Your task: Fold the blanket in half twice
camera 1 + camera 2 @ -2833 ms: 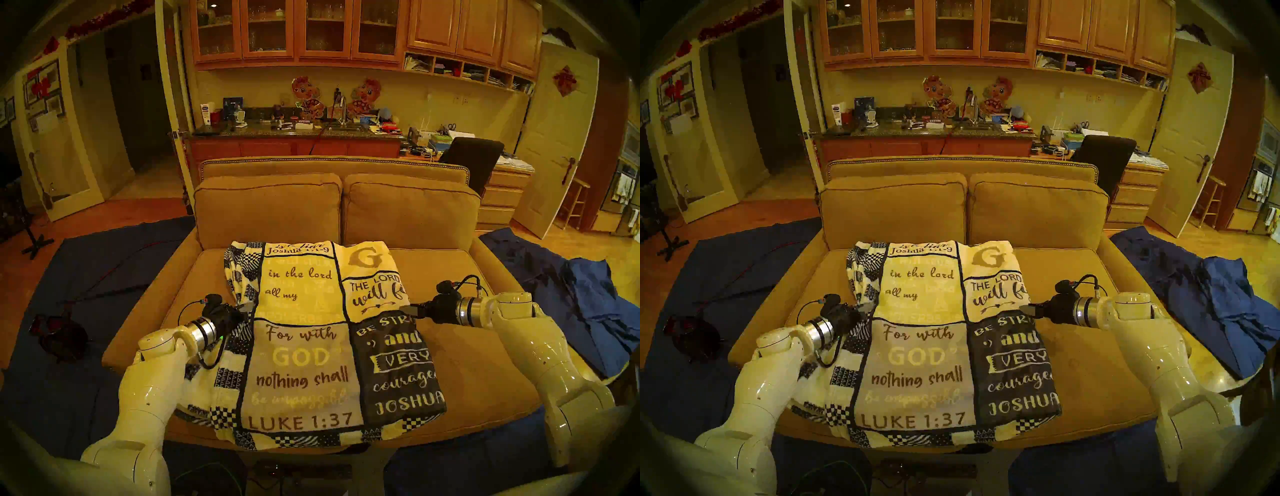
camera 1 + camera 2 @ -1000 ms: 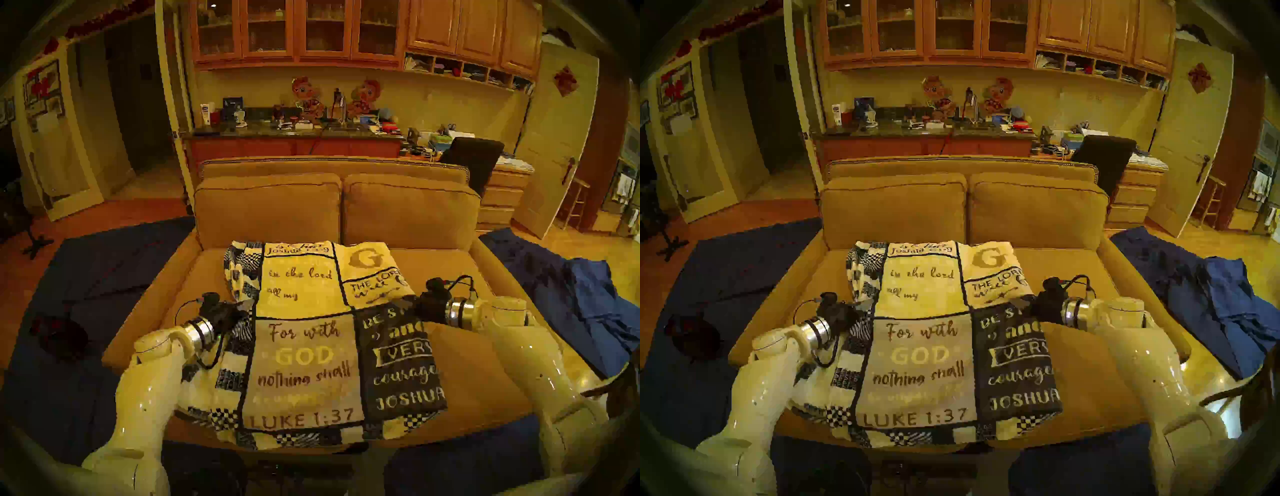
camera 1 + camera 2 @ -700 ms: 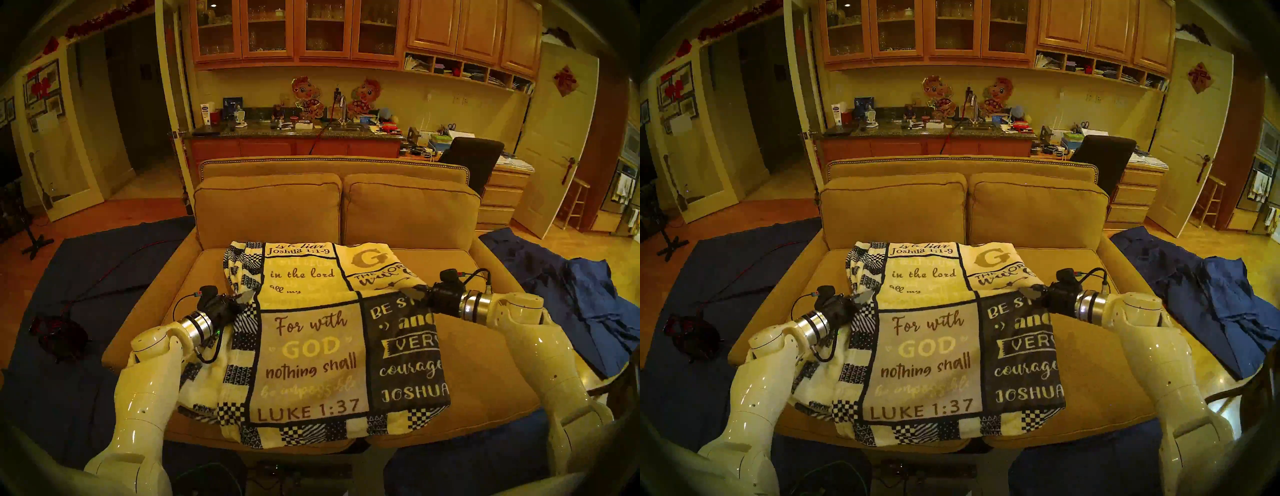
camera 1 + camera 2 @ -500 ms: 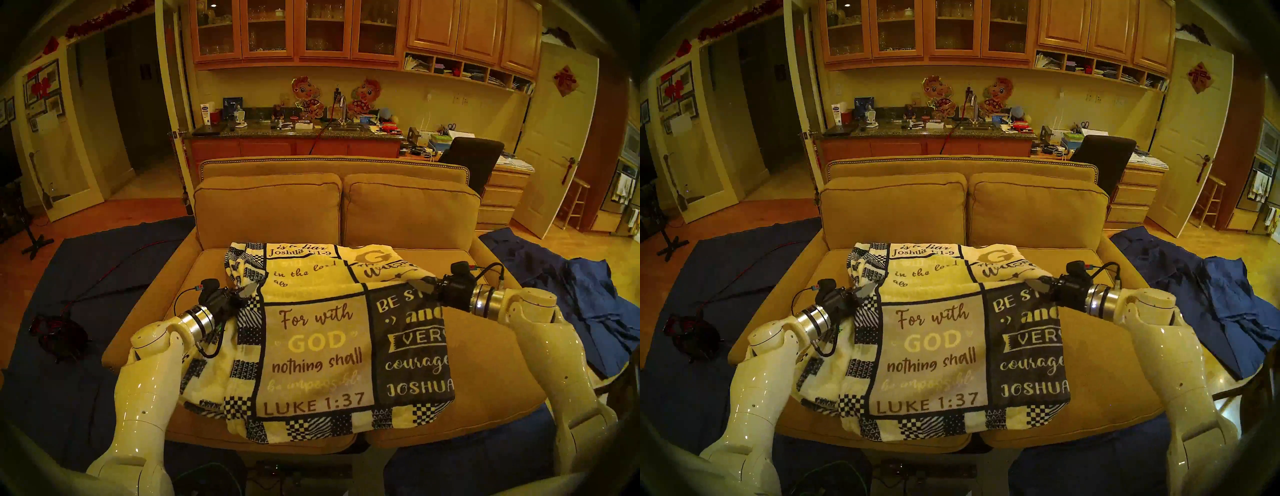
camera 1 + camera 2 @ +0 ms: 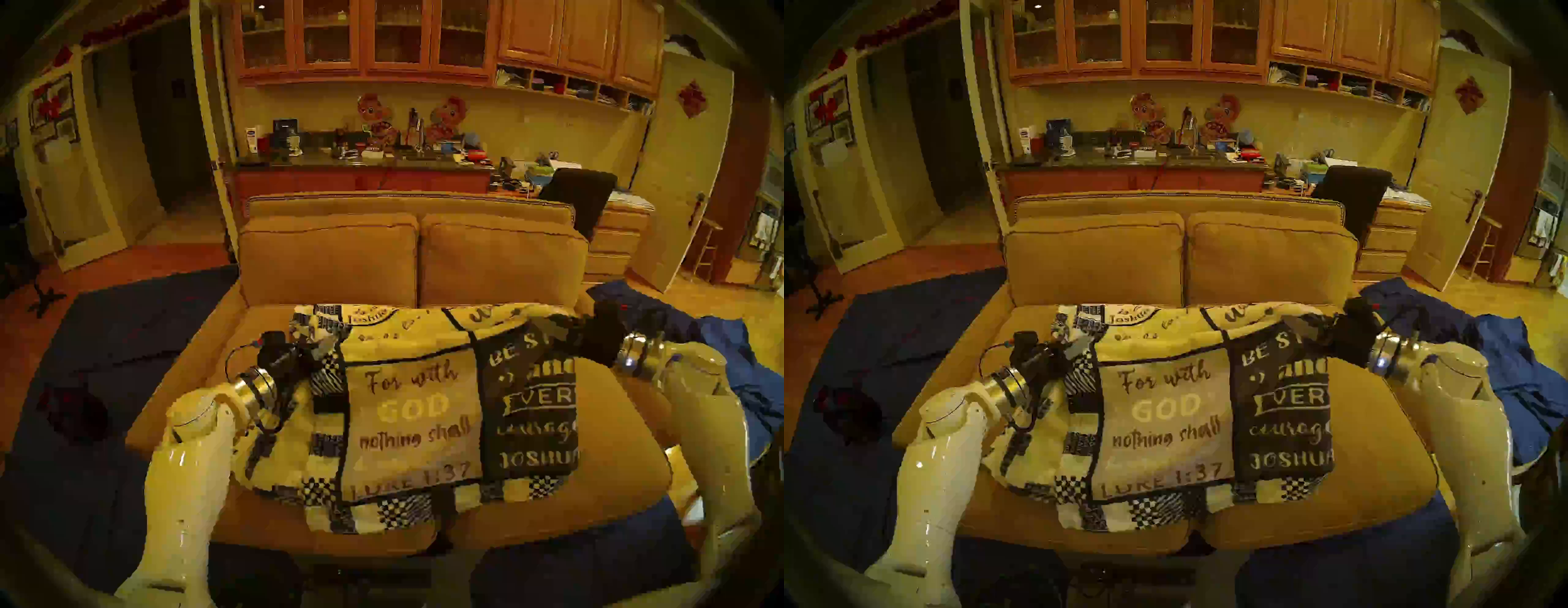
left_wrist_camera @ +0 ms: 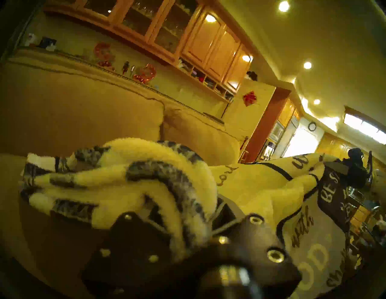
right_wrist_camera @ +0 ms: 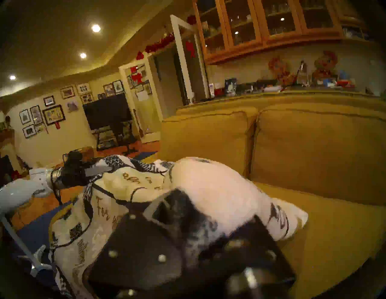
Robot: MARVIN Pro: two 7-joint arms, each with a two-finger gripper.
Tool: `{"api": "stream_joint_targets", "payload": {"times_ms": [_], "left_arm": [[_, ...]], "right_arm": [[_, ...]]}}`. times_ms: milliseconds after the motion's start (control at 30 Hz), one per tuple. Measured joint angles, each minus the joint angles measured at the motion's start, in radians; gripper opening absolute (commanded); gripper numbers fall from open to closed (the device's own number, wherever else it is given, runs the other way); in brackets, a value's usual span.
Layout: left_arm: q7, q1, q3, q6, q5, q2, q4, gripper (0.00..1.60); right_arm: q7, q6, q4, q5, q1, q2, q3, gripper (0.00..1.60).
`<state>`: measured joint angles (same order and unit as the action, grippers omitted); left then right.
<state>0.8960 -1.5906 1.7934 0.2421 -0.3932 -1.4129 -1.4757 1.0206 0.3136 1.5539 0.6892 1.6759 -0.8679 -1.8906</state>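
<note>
Fleece verse blanket [image 5: 407,407] hangs raised across the tan sofa [image 5: 331,259] seat, its lower border hanging short of the sofa's front edge. Left gripper [image 5: 324,346] and right gripper [image 5: 1303,325] each pinch a bunched side edge.

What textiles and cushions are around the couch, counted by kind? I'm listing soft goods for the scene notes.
Printed blanket: 1
Blue cloths on the floor, one to the left and one to the right: 2
Couch back cushions, left and right: 2
Couch seat cushions, left and right: 2
Total: 7
</note>
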Motion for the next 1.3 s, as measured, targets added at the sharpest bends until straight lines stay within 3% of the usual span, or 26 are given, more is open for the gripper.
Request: {"api": "stream_joint_targets", "payload": {"times_ms": [600,1300], "left_arm": [[0.080,-0.149,0.050,-0.011,-0.035,-0.021,-0.245,0.00],[0.167,-0.379,0.132,-0.062,-0.054,-0.060,-0.523,0.00]], "right_arm": [[0.067,-0.035,0.170,0.082,0.214,-0.045,-0.264,0.00],[0.224,-0.049,0.435,0.146,0.424,-0.213,-0.597,0.00]]}}
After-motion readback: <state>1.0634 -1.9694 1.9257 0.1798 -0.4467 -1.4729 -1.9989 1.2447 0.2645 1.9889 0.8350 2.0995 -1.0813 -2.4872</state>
